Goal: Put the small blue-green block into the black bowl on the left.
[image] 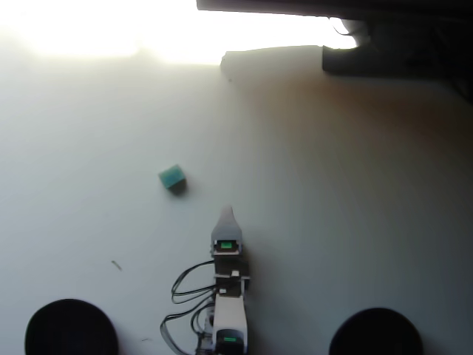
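Your gripper (pixel 228 212) points toward the small blue-green block (pixel 172 178), nearby on the bench (pixel 332 192); jaws' state cannot be told.

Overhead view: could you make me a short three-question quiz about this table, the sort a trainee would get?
1. True or false: the small blue-green block already lies in a bowl.
2. How many black bowls show along the bottom edge?
3. The block lies which way from the tool? A) up and left B) down and right C) straight below

Key
1. False: it sits on the bare table.
2. Two: the black bowl at bottom left and the second bowl at bottom right.
3. A.
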Controlling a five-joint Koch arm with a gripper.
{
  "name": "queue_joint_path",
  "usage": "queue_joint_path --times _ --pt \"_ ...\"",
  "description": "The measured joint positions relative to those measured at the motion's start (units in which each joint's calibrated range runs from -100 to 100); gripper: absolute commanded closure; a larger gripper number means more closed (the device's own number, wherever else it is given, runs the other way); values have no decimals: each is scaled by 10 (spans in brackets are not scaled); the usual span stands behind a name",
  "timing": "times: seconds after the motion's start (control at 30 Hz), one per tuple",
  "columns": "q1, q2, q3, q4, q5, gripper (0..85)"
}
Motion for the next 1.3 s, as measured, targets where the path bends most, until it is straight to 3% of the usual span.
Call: queue_joint_path --times 0.43,0.73,1.0,1.3 --pt "5 0 0 0 0 363" --pt "36 -9 1 -2 -25 373" --pt "55 -159 66 -204 -60 379" --pt "103 -138 226 -353 -65 377"
